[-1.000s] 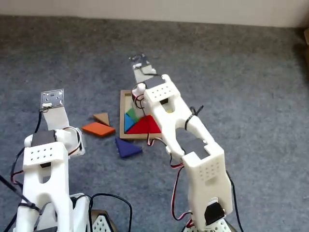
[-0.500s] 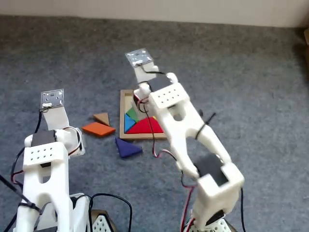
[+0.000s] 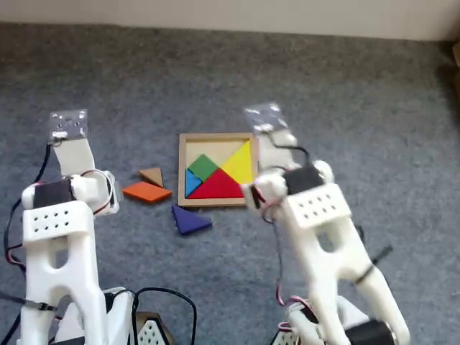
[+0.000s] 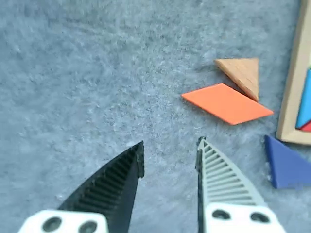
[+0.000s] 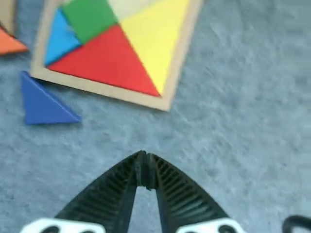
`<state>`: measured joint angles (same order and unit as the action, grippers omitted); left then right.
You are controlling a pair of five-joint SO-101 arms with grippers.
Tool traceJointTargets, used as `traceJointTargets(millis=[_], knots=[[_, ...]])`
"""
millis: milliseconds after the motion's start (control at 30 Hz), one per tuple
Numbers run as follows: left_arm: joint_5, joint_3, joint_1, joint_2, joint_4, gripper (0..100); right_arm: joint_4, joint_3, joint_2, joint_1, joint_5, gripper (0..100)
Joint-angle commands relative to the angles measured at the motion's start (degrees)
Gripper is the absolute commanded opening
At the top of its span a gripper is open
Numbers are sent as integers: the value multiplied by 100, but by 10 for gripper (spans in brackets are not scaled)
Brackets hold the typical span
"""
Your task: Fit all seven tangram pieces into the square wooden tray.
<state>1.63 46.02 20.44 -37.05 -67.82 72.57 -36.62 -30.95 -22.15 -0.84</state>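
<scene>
The wooden tray lies flat at mid tabletop. Four pieces are seated in it, and its far left part is bare. Three pieces lie loose left of the tray, within the left arm's reach. The orange parallelogram has its long axis running left to right. A wood-coloured triangle lies just beyond it. A dark blue triangle lies by the near left corner. The left gripper is held left of the parallelogram, fingers released and empty. The right gripper is held beside the tray's right side, fingers clenched on nothing, which leaves the tray unobstructed.
</scene>
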Motion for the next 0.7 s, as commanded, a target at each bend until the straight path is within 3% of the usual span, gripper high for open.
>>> traceJointTargets(millis=[0,167,667], knots=[[-475,-752,40,-92,-563,190,-22,-593,-840,576,-440,6],[-519,-998,40,-92,-905,290,-101,-1640,-1859,980,-1046,6],[-492,-1024,-1051,-75,-870,293,-822,-4242,-4189,1851,-1108,6]])
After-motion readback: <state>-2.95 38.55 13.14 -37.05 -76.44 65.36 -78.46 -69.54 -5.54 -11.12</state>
